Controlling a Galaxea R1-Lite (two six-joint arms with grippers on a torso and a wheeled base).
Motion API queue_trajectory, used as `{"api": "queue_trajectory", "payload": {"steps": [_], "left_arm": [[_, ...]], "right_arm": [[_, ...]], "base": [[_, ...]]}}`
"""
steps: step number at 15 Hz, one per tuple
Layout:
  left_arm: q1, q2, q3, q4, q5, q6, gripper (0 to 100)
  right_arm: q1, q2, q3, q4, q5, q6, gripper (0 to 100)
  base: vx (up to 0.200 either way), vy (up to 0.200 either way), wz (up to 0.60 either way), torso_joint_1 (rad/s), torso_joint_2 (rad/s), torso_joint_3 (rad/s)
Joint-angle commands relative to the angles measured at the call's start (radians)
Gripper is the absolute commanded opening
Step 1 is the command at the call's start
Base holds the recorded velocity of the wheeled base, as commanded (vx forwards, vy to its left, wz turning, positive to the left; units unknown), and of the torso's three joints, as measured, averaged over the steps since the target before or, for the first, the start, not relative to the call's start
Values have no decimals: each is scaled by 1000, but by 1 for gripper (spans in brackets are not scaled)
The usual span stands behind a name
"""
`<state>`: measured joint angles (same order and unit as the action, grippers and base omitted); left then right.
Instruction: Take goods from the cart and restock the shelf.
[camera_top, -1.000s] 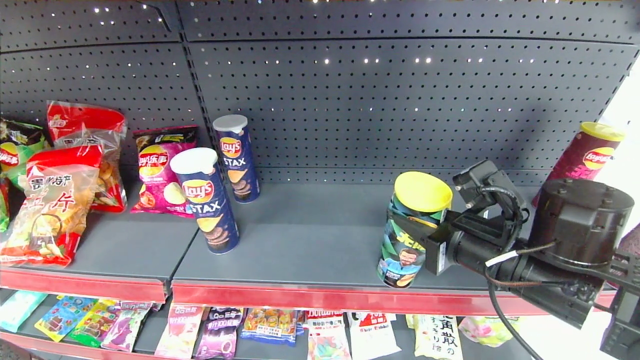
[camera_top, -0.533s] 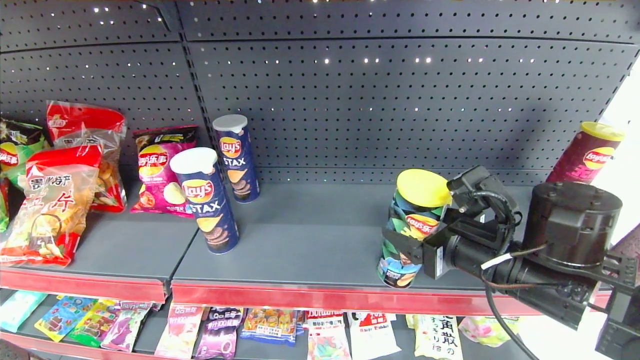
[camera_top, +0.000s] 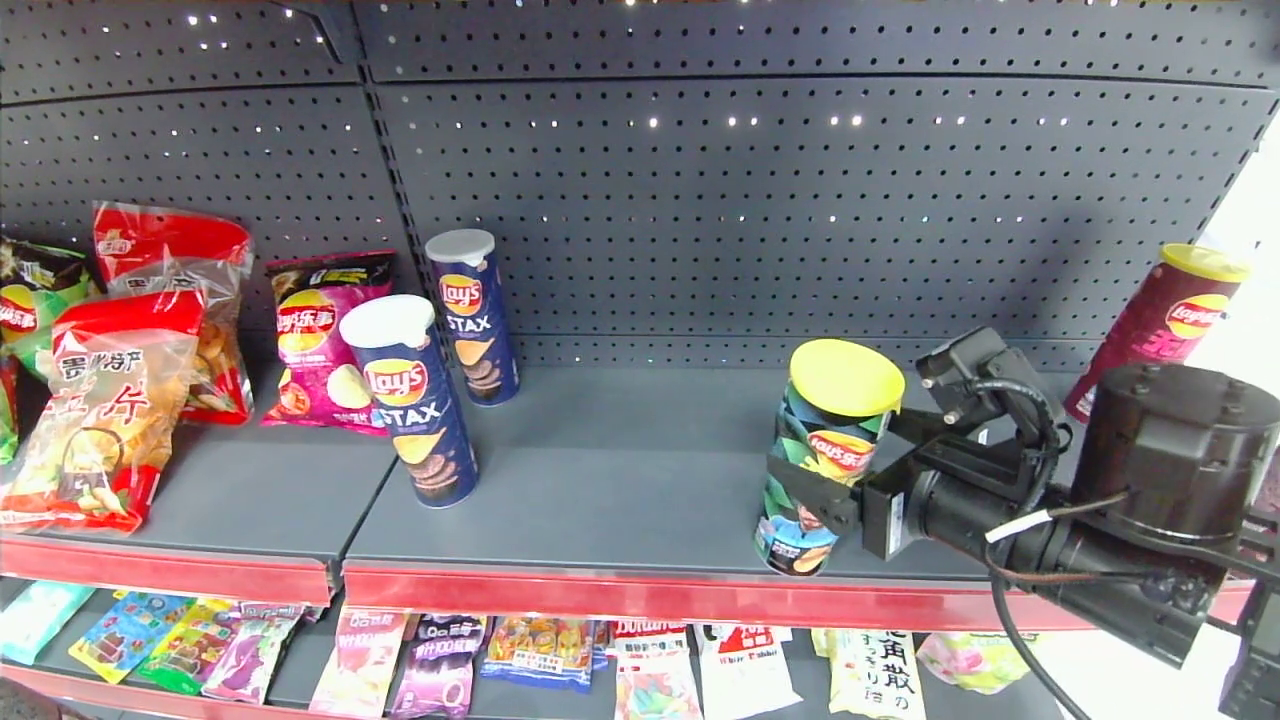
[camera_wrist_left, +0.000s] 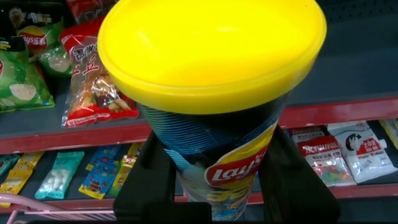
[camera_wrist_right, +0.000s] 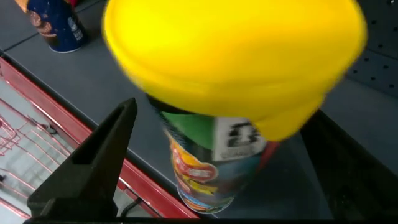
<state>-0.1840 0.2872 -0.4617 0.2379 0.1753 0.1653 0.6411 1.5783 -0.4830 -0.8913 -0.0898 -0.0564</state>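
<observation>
A teal-green chip can (camera_top: 828, 455) with a yellow lid stands upright near the red front edge of the grey shelf (camera_top: 620, 480), right of the middle. My right gripper (camera_top: 818, 478) is around its mid-body, open; the right wrist view shows the same can (camera_wrist_right: 214, 155), with a gap between it and one finger (camera_wrist_right: 93, 168). My left gripper (camera_wrist_left: 217, 183) is shut on a second yellow-lidded can (camera_wrist_left: 211, 56), held upright in front of the shelving.
Two blue cans (camera_top: 412, 400) (camera_top: 472, 315) stand left of centre, with chip bags (camera_top: 110, 400) further left. A maroon can (camera_top: 1165, 310) leans at the far right. Snack packets (camera_top: 540, 650) fill the lower shelf. Pink cart wire (camera_wrist_right: 25, 143) lies below the shelf edge.
The teal-green can stayed upright on the shelf. My right arm then drew slightly to the right while the can stayed in place.
</observation>
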Motion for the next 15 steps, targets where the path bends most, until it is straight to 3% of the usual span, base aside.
{"api": "queue_trajectory", "payload": {"steps": [1, 15], "left_arm": [[0, 6, 0, 0, 0, 0, 0], [-3, 23, -3, -3, -17, 0, 0]], "right_arm": [[-1, -31, 6, -2, 2, 0, 100], [-1, -362, 277, 11, 71, -3, 100]], "base": [[0, 0, 0, 0, 0, 0], [0, 0, 0, 0, 0, 0]]}}
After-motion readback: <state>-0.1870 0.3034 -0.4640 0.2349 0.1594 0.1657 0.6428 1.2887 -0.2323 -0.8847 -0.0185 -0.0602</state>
